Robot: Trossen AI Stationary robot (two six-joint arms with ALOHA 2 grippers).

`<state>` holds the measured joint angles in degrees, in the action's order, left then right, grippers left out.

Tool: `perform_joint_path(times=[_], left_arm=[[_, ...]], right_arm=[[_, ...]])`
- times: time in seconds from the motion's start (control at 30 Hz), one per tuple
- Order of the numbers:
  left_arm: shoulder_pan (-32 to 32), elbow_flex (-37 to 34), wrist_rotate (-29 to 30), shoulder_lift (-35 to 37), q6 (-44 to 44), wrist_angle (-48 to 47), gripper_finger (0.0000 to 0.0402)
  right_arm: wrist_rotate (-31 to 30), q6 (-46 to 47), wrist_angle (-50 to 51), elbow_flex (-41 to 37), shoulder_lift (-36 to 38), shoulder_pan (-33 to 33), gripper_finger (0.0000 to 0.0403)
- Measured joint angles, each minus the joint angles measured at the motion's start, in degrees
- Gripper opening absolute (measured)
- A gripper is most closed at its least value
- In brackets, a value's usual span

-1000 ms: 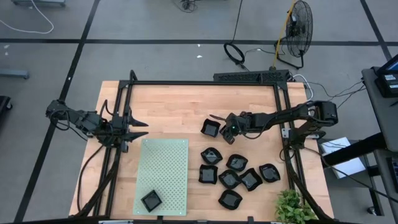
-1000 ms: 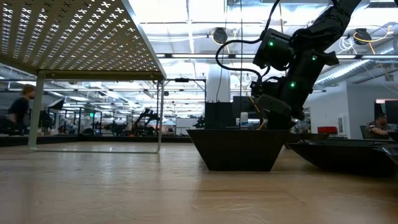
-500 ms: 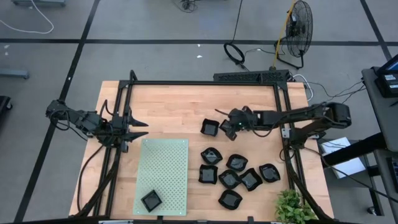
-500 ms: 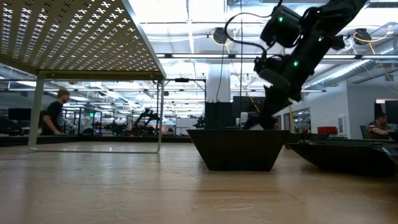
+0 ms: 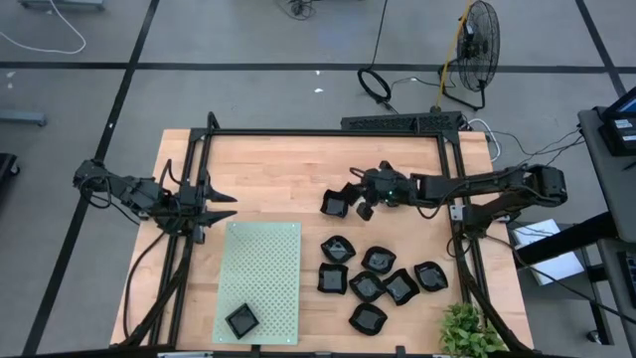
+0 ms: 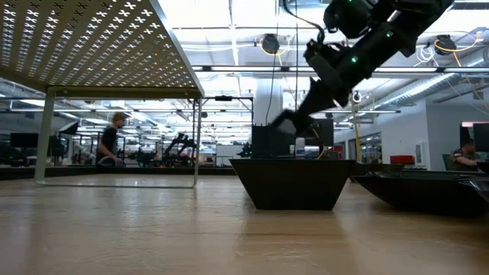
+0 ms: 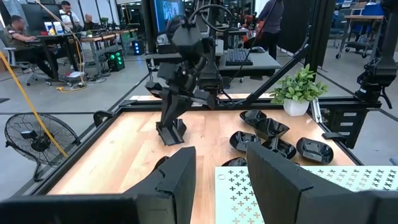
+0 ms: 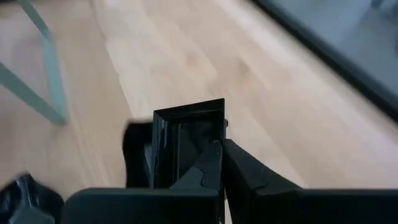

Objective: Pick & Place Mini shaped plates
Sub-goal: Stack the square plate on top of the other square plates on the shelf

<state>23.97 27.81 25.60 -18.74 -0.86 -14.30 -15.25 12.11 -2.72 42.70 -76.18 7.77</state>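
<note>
Right gripper [image 5: 360, 202] fingers pressed together, holding a small black plate by its edge, poised just above the square plate [image 5: 337, 205] on the wooden table [image 5: 278, 169]. Seven more mini plates [image 5: 379, 276] cluster nearby. Left gripper [image 5: 221, 206] parted, idle beside green mat [image 5: 263, 268].

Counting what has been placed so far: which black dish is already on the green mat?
The small square plate at the green perforated mat's near-left corner; it alone lies on the mat, the other black dishes, except the one in the right gripper, sit on bare wood to its right.
</note>
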Motion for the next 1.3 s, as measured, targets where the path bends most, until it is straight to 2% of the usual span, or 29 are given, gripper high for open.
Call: perform_joint_path(times=[0.33,0.47,0.7,0.87,0.97,1.1,1.2,1.3], left_arm=[[0.0,0.0,0.0,0.0,0.0,0.0,0.0147],[0.0,0.0,0.0,0.0,0.0,0.0,0.0147],[0.0,0.0,0.0,0.0,-1.2,1.2,0.0147],[0.0,0.0,0.0,-0.1,2.3,4.1,0.0147],[0.0,-1.2,0.0,-1.5,1.8,9.8,0.0147],[0.0,-4.9,0.6,-6.7,1.9,23.9,0.0147],[-0.2,-7.0,4.4,-13.1,5.5,35.9,0.0147],[-1.2,-7.4,7.6,-19.5,10.2,43.0,0.0147]], right_arm=[[0.4,-9.8,-16.1,0.0,-1.3,-1.4,0.0],[0.7,-16.4,-28.3,-1.7,-4.4,-3.4,0.0],[11.5,-29.1,-49.7,-4.7,-9.8,-5.1,0.0],[12.5,-38.1,-59.6,-5.4,-10.9,-6.1,0.0],[12.4,-40.2,-62.5,-5.4,-10.9,-6.1,0.0],[12.4,-42.8,-61.7,-5.3,-10.9,-6.0,0.0],[12.4,-43.9,-60.9,-5.3,-10.9,-5.9,0.0],[12.3,-45.8,-62.0,-5.3,-10.9,-5.3,0.0]])
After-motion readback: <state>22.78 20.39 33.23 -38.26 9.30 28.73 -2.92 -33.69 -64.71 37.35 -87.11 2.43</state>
